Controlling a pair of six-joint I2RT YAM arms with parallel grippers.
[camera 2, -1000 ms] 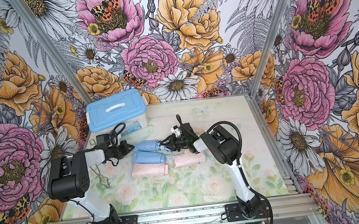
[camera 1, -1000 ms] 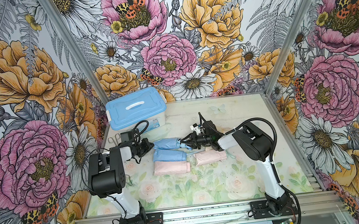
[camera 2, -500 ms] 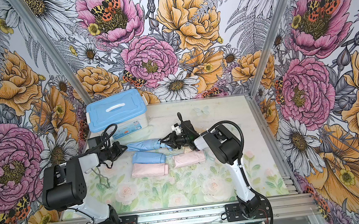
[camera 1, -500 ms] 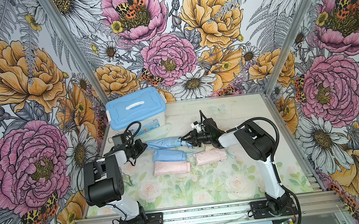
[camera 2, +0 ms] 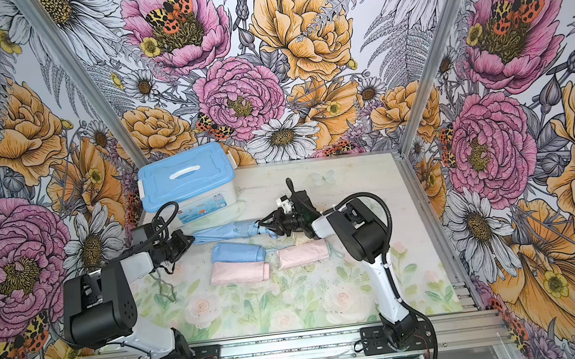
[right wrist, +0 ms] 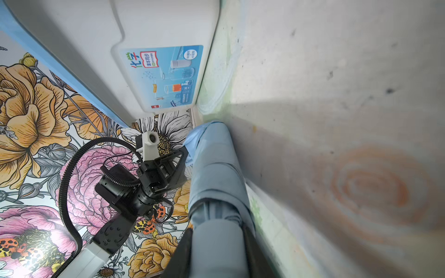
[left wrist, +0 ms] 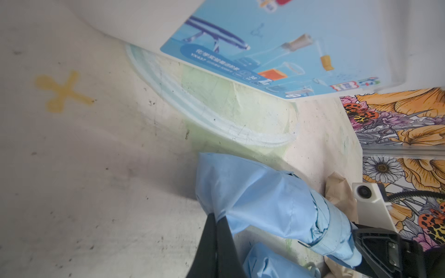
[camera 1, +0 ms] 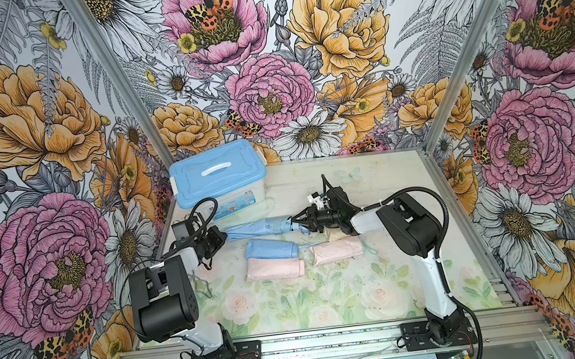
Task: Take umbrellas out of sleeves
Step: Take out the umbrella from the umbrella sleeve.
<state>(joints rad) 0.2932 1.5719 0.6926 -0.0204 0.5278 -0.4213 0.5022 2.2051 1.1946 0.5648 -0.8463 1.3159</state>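
Note:
A blue sleeve is stretched out just above the table in front of the box. My left gripper is shut on the sleeve's limp closed end. My right gripper is shut on the stubby handle of the blue umbrella. The umbrella's pleated fabric shows at the sleeve's mouth. The rest of it is hidden inside.
A blue-lidded plastic box stands at the back left, close behind the sleeve. Nearer lie a filled blue sleeve, a pink one and another pink one. A cream one lies partly under my right wrist.
My left gripper has drawn the sleeve's end to the left, and the right gripper has shifted slightly right. The blue sleeve is now stretched longer between them.

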